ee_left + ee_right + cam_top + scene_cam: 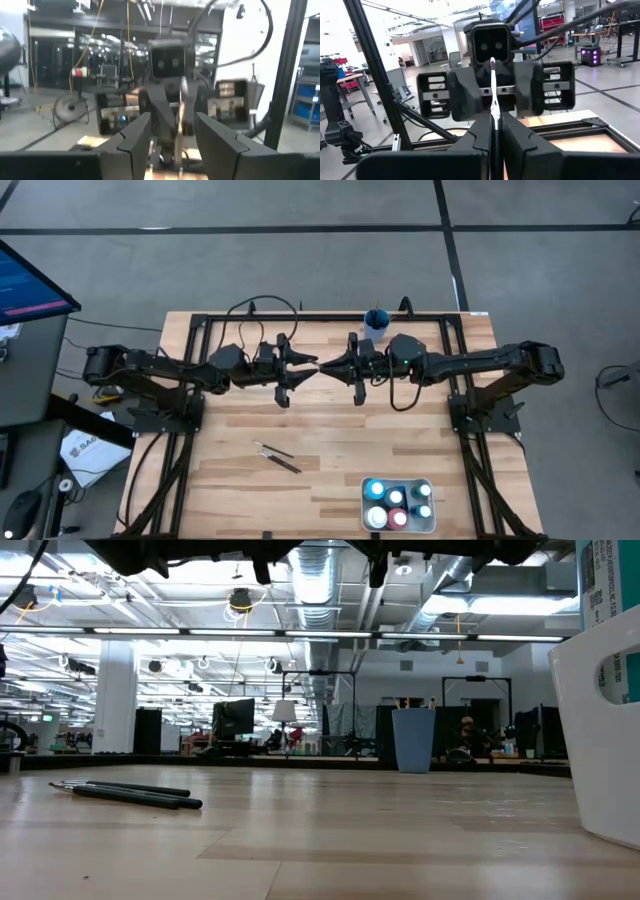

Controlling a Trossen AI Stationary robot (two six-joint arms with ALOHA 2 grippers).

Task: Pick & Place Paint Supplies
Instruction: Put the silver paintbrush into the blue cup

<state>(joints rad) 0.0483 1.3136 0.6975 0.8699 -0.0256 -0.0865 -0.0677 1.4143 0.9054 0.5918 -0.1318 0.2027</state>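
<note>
In the high view, the left gripper (308,367) and the right gripper (327,366) are seen raised over the far half of the wooden table (330,440), tip to tip near its middle. Two paintbrushes (277,457) are laid on the near left part of the table, and several paint bottles (397,500) are stood in the white tray (429,520) at the near right edge; a blue cup (376,320) is placed at the far edge. In the low view, the paintbrushes (125,792) are seen lying flat on the left of the tabletop, the blue cup (413,739) far off, and the tray wall (600,730) close at the right. In the left wrist view, the left gripper's fingers (137,137) are held partly apart, with a thin brush (181,125) shown upright between them; contact cannot be told. In the right wrist view, the right gripper's fingers (482,132) are pressed together on a thin paintbrush (493,95), which is held upright before the left arm's wrist.
</note>
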